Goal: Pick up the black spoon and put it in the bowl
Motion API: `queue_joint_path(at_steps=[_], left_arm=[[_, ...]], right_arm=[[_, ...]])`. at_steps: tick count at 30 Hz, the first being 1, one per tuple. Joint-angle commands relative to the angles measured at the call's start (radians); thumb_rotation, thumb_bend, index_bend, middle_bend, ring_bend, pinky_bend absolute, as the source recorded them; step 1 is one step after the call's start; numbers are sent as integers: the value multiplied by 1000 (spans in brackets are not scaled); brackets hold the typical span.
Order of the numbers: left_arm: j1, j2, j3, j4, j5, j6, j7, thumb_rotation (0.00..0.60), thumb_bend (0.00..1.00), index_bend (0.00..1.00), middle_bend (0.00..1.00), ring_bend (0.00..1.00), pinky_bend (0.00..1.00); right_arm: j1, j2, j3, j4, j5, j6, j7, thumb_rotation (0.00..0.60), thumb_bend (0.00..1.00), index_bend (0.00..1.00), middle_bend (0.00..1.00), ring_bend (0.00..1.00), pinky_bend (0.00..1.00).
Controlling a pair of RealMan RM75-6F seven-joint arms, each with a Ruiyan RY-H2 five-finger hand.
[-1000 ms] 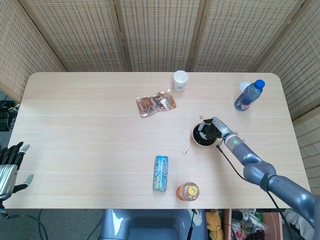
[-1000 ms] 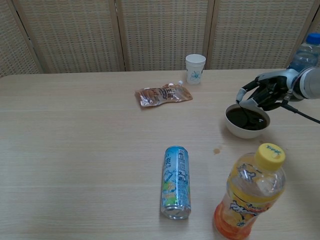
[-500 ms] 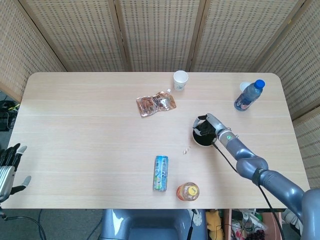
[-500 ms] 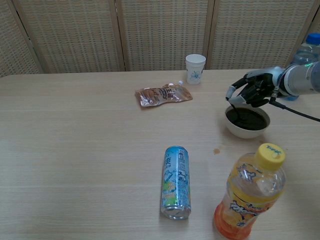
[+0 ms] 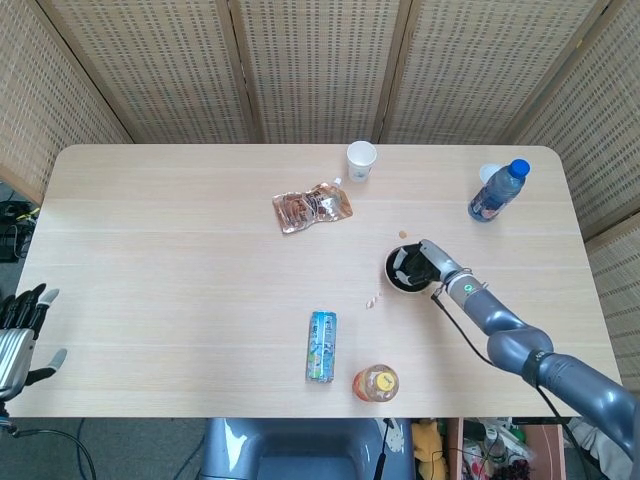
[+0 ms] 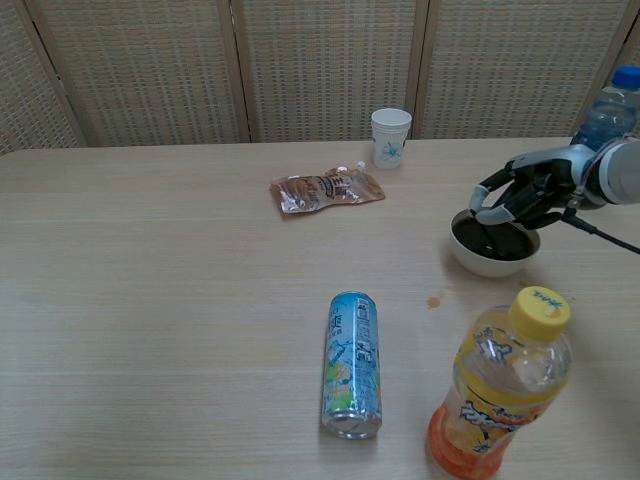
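Just right hand (image 6: 522,195) over bowl (image 6: 493,258).

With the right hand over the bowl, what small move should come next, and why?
Probably open the fingers to drop the black spoon: the right hand holds it above the bowl, with its lower end already reaching down inside the rim.

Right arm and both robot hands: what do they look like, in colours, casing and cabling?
The right arm is smooth blue-grey, with rounded segments, a small green light near the wrist and a thin black cable alongside. The right robot hand has silver-grey shells over black fingers. The left robot hand has dark fingers, pale tips and a ribbed silver body.
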Motion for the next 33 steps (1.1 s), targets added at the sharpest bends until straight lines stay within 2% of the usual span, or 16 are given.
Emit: queue_joint_path(at_steps=[1, 12, 17, 26, 28, 30, 33], left_arm=[[-1, 0, -1, -2, -1, 0, 3, 600, 323, 0, 0, 0, 0], [8, 8, 3, -17, -13, 5, 20, 600, 324, 0, 0, 0, 0], [11, 8, 5, -15, -14, 6, 16, 600, 323, 0, 0, 0, 0], [9, 3, 7, -5, -3, 7, 2, 600, 323, 0, 0, 0, 0], [9, 1, 7, -4, 0, 8, -1, 600, 323, 0, 0, 0, 0], [9, 1, 7, -2, 3, 10, -4, 600, 323, 0, 0, 0, 0], [14, 1, 9, 0, 6, 16, -10, 600, 322, 0, 0, 0, 0]], right_arm=[[9, -3, 1, 31, 5, -3, 0, 600, 884, 722, 986, 1000, 1000], [79, -68, 27, 152, 17, -34, 3, 600, 884, 722, 986, 1000, 1000], [77, -70, 30, 127, 9, -38, 3, 600, 884, 722, 986, 1000, 1000], [23, -22, 12, 0, -19, -1, -10, 600, 880, 722, 986, 1000, 1000], [9, -14, 5, -26, -29, 24, -18, 600, 830, 722, 986, 1000, 1000], [-5, -6, -6, -51, -40, 50, -30, 600, 691, 711, 986, 1000, 1000], [-18, -2, -32, -74, -50, 98, -60, 600, 467, 637, 986, 1000, 1000]])
